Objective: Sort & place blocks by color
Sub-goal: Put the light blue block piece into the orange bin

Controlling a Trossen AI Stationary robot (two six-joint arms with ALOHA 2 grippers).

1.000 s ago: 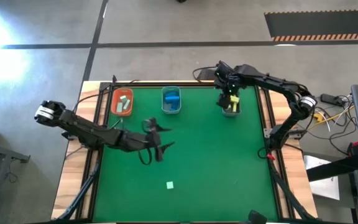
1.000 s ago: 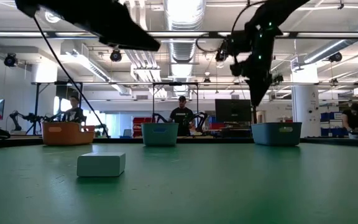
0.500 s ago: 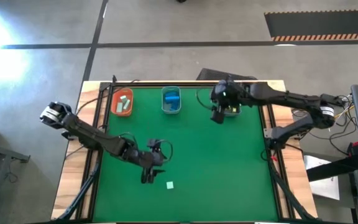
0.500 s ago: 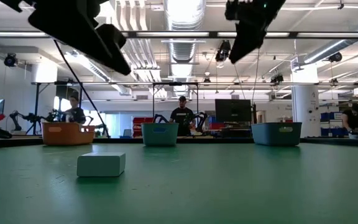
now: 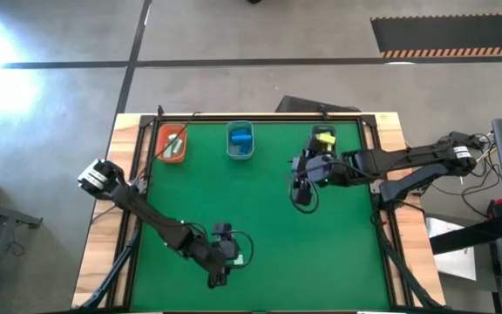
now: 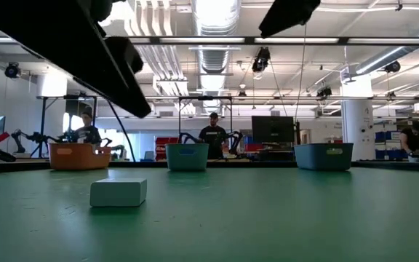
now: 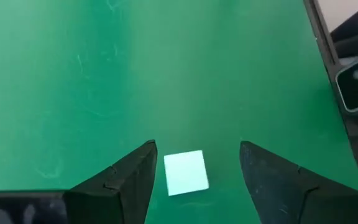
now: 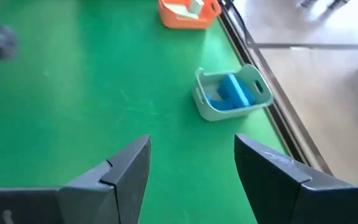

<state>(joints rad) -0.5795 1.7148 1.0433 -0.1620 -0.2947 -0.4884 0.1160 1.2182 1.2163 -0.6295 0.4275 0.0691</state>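
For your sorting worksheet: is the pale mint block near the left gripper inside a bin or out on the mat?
Out: the mint block lies flat on the green mat, between the open left gripper fingers.

A pale mint block lies on green table felt; blue blocks fill a grey bin.

The left claw has moved over the mint block; the right claw left the yellow bin.
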